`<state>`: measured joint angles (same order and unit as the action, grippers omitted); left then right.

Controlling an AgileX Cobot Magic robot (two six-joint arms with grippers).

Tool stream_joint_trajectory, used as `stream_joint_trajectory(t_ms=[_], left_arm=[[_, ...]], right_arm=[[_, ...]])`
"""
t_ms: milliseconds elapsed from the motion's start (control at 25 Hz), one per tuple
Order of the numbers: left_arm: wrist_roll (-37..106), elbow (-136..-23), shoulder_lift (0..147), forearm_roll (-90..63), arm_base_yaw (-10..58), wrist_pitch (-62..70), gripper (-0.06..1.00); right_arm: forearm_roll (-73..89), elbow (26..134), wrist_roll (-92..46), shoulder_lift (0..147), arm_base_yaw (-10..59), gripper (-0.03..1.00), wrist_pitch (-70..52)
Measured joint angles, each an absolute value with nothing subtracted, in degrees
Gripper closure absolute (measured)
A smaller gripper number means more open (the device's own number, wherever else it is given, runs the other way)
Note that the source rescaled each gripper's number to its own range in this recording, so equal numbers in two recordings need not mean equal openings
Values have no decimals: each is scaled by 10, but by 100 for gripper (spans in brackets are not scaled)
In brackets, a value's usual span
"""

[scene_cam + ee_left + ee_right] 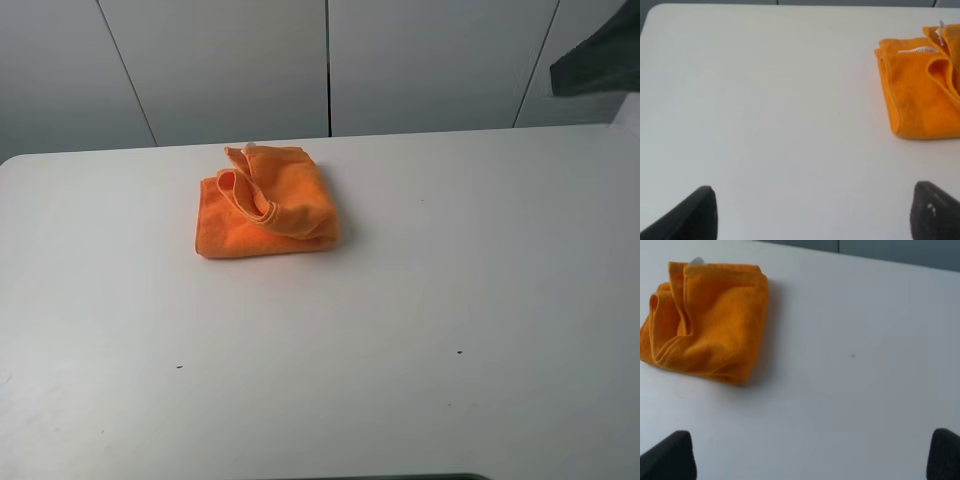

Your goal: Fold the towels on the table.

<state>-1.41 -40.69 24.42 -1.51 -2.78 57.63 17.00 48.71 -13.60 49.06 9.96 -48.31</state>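
Observation:
The orange towel [265, 205] lies folded into a small thick bundle on the white table [420, 330], toward the far side and a little left of the middle. Its top layer is rumpled, with a hem curling up. It also shows in the left wrist view [920, 85], with a white label [922, 50], and in the right wrist view [710, 320]. My left gripper [812, 215] is open and empty over bare table, apart from the towel. My right gripper [807, 457] is open and empty, also apart from it. Only my right gripper shows in the exterior high view.
Grey wall panels [230, 60] stand behind the table's far edge. My dark right gripper hangs at the upper right corner. Two tiny dark specks [459, 352] mark the near tabletop. A rounded table corner [655, 12] shows in the left wrist view.

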Motion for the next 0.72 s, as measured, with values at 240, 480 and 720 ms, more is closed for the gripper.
stream_joint_trajectory(t_ms=[240,480,720], left_arm=[[-14,-368,160,-13,-28,629,-6],[-12,-334,76,-26,-28,621,-6],[26,-306,9,-41,-28,616,-6]], right_arm=[[106,415,-84,299,100,-3,-546],[33,391,-60,117,100,-3,-590],[3,388,-50,10,100,-3,-619]])
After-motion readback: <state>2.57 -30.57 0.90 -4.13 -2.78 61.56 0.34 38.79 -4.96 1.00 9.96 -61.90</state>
